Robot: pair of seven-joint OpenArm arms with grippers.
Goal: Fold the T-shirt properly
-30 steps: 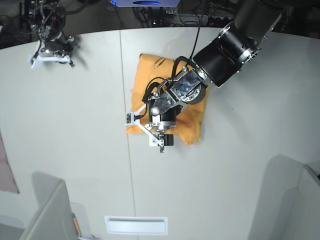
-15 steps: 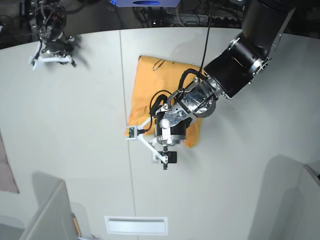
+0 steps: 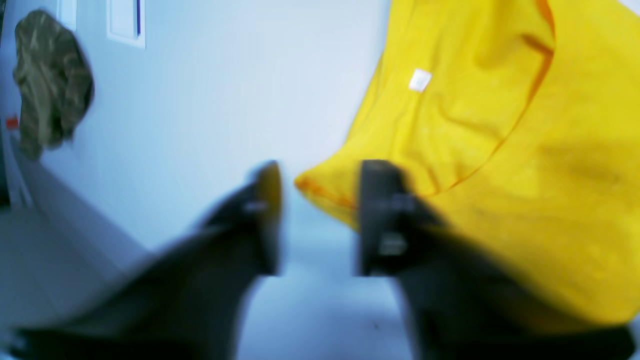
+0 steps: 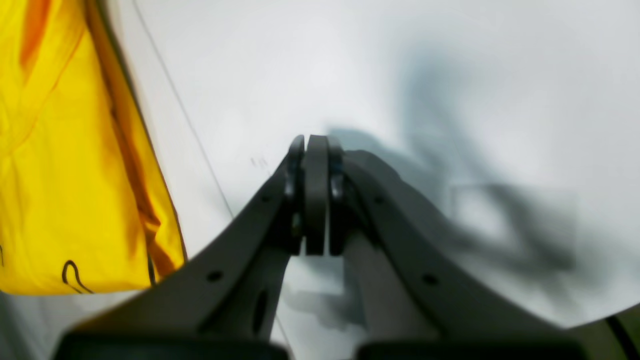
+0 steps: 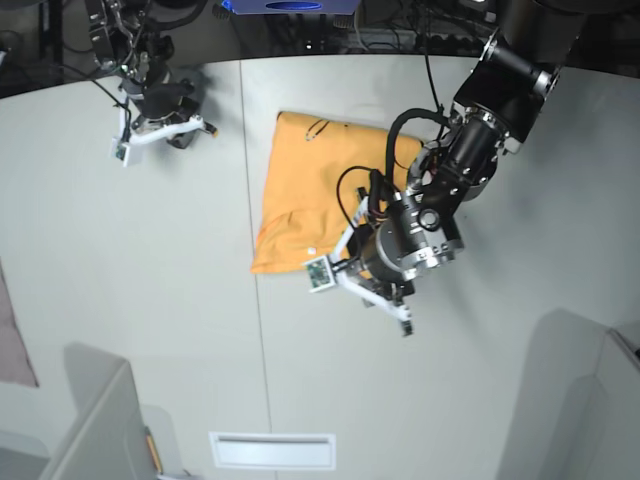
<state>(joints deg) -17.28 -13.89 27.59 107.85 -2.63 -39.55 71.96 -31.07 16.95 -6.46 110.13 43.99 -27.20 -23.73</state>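
Observation:
The orange-yellow T-shirt (image 5: 305, 190) lies folded into a rough rectangle at the middle of the white table (image 5: 150, 280). My left gripper (image 5: 362, 292) hovers at the shirt's lower right edge. In the blurred left wrist view its jaws (image 3: 317, 175) stand open with a narrow gap. A folded corner of the T-shirt (image 3: 500, 150) pokes toward that gap, and the small white tag (image 3: 419, 80) shows inside the neck. My right gripper (image 5: 160, 135) hangs over bare table at the far left, apart from the shirt. In its own view the right gripper (image 4: 316, 150) is shut and empty, with the T-shirt (image 4: 60, 175) off to the left.
A pinkish-grey cloth (image 5: 10, 335) lies at the table's left edge. A camouflage bundle (image 3: 50, 85) sits far off in the left wrist view. Grey panels stand at the front left (image 5: 100, 420) and front right (image 5: 580, 400). A white slot (image 5: 272, 450) lies at the front.
My left arm has swung right, from over the shirt's lower left to its lower right edge, and its jaws have narrowed. The right arm has moved right, toward the shirt.

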